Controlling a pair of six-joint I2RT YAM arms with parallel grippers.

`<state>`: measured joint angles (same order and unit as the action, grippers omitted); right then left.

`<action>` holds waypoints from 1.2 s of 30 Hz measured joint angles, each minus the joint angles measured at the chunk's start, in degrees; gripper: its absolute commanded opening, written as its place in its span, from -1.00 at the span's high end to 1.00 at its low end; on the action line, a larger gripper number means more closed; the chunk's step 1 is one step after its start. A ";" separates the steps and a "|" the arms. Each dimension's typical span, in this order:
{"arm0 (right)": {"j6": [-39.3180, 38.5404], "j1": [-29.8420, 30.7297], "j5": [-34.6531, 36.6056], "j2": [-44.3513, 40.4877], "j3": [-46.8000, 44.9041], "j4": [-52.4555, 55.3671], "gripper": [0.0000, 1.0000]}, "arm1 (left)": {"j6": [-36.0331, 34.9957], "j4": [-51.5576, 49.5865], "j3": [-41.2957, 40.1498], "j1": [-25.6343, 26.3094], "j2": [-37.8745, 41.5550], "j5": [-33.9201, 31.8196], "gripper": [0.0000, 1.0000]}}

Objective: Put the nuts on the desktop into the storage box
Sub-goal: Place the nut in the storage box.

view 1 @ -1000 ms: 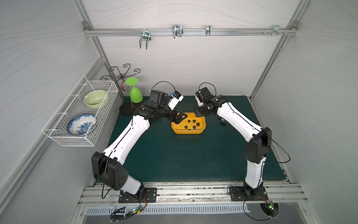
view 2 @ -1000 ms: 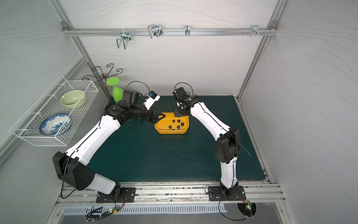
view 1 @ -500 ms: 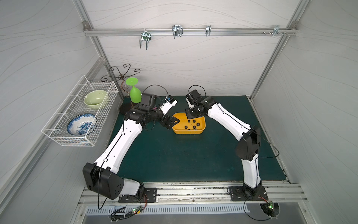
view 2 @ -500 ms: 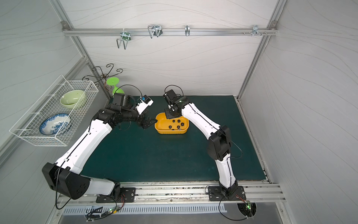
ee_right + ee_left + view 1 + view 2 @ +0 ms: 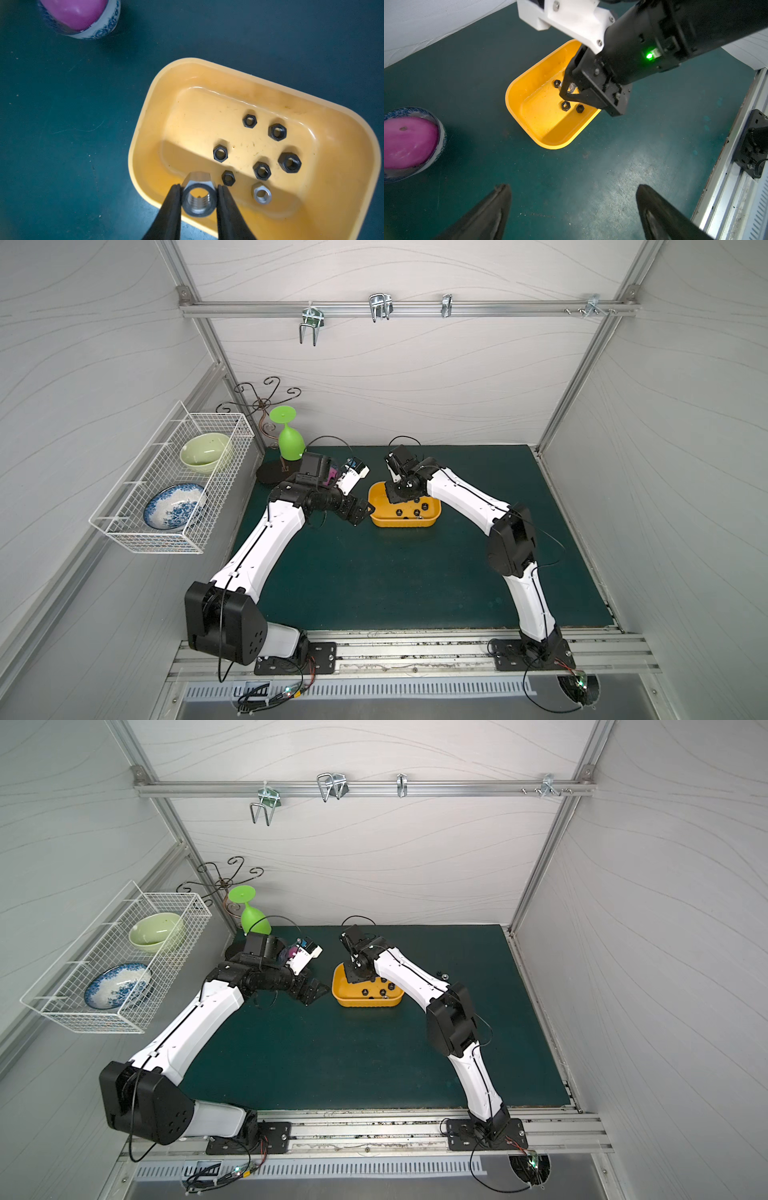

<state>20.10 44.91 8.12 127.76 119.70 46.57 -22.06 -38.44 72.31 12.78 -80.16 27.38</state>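
Silver nut [image 5: 198, 199], bore facing the wrist camera, clamped in right jaws over storage box [image 5: 143, 133]; left jaws spread.

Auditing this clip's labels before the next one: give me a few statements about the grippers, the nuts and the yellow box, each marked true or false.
1. The right gripper is shut on a silver nut over the storage box. True.
2. The left gripper holds a nut. False: it is open and empty, beside the box.
3. Six black nuts and one loose silver nut lie in the box. True.
4. The pink ball sits in the storage box. False: it sits in a small blue-and-white bowl on the desktop.
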 measured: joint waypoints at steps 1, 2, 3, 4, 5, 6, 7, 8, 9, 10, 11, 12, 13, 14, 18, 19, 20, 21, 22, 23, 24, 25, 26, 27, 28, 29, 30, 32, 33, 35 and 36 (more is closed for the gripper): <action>-0.02 -0.02 0.02 0.90 0.39 -0.20 0.59 | 0.02 0.57 -0.22 0.00 -0.09 -0.11 -0.97; -0.02 -0.02 0.07 1.92 0.94 -0.26 0.59 | 0.07 1.22 -0.48 0.00 -0.22 -0.42 -0.97; -0.07 -0.02 0.11 2.75 1.36 -0.39 0.59 | 0.09 1.97 -0.81 0.00 -0.39 -0.70 -0.97; -0.11 0.00 0.22 3.52 1.70 -0.61 0.59 | 0.17 2.73 -1.18 0.00 -0.57 -0.96 -0.97; -0.20 0.00 0.26 4.26 1.88 -0.85 0.59 | 0.22 3.41 -1.68 0.00 -0.79 -1.27 -0.97; -0.24 0.00 0.42 4.79 1.95 -1.09 0.59 | 0.26 4.04 -2.25 -0.02 -1.03 -1.60 -0.97; -0.42 0.00 0.59 5.25 2.05 -1.22 0.59 | 0.31 4.55 -2.73 -0.04 -1.29 -1.84 -0.97; -0.55 0.00 0.79 5.70 2.14 -1.40 0.59 | 0.44 5.14 -3.30 -0.11 -1.66 -2.12 -0.97; -0.66 -0.02 0.96 6.19 2.25 -1.66 0.59 | 0.61 5.70 -3.78 -0.22 -2.05 -2.32 -0.96; -0.70 -0.02 1.09 6.60 2.38 -1.86 0.59 | 0.70 6.12 -4.07 -0.33 -2.38 -2.43 -0.96; -0.76 -0.02 1.22 7.13 2.51 -2.10 0.59 | 0.83 6.58 -4.39 -0.44 -2.80 -2.58 -0.97; -0.94 -0.02 1.29 7.65 2.71 -2.34 0.60 | 0.94 7.10 -4.72 -0.57 -3.19 -2.62 -0.97; -1.05 -0.02 1.31 8.04 2.84 -2.47 0.59 | 1.05 7.50 -4.96 -0.74 -3.41 -2.64 -0.97; -1.11 -0.02 1.29 8.57 3.04 -2.60 0.59 | 1.11 7.93 -5.22 -0.96 -3.74 -2.62 -0.97; -1.49 -0.22 1.09 10.38 3.30 -2.95 0.58 | 1.25 9.07 -5.81 -1.62 -4.70 -2.40 -0.97; -1.51 -0.33 1.03 10.86 3.34 -3.04 0.58 | 1.27 9.09 -5.84 -1.66 -4.87 -2.27 -0.97; -1.51 -0.42 0.83 11.37 3.37 -3.13 0.58 | 1.27 9.16 -5.84 -1.70 -5.01 -2.14 -0.97; -1.49 -0.50 0.76 11.80 3.37 -3.13 0.58 | 1.27 9.27 -5.84 -1.73 -5.11 -2.01 -0.97; -1.49 -0.59 0.61 12.20 3.37 -3.13 0.58 | 1.27 9.31 -5.84 -1.77 -5.18 -1.88 -0.97; -1.49 -0.72 0.42 12.70 3.48 -3.10 0.57 | 1.27 9.33 -5.84 -1.81 -5.25 -1.77 -0.97; -1.46 -0.83 0.24 13.16 3.74 -3.10 0.54 | 1.25 9.35 -5.84 -1.81 -5.25 -1.66 -0.97; -1.44 -0.94 0.11 13.57 4.02 -3.10 0.50 | 1.25 9.35 -5.84 -1.84 -5.25 -1.62 -0.96; -1.42 -1.05 0.02 13.90 4.24 -3.13 0.45 | 1.25 9.35 -5.84 -1.86 -5.25 -1.57 -0.97; -1.33 -1.16 -0.07 14.23 4.46 -3.10 0.38 | 1.22 9.35 -5.84 -1.86 -5.27 -1.49 -0.97; -1.29 -1.22 -0.07 14.43 4.72 -3.13 0.36 | 1.22 9.35 -5.84 -1.86 -5.29 -1.44 -0.97; -1.22 -1.29 -0.09 14.56 5.01 -3.13 0.36 | 1.22 9.35 -5.84 -1.86 -5.33 -1.44 -0.97; -1.22 -1.38 -0.22 14.60 5.25 -3.15 0.34 | 1.22 9.35 -5.84 -1.86 -5.40 -1.42 -0.96; -1.20 -1.46 -0.61 14.62 5.29 -3.28 0.25 | 1.20 9.31 -5.84 -1.86 -5.49 -1.42 -0.97; -1.11 -1.51 -0.90 14.62 5.29 -3.30 0.15 | 1.18 9.29 -5.84 -1.86 -5.51 -1.42 -0.97; -1.20 -1.60 -1.36 14.62 5.31 -3.28 0.00 | 1.11 9.27 -5.84 -1.86 -5.49 -1.44 -0.97; -1.18 -1.62 -1.53 14.62 5.46 -3.23 -0.07 | 1.07 9.27 -5.84 -1.86 -5.51 -1.44 -0.97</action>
<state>18.92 43.29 6.59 142.39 125.16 43.33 -20.99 -29.17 66.48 10.92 -85.67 25.93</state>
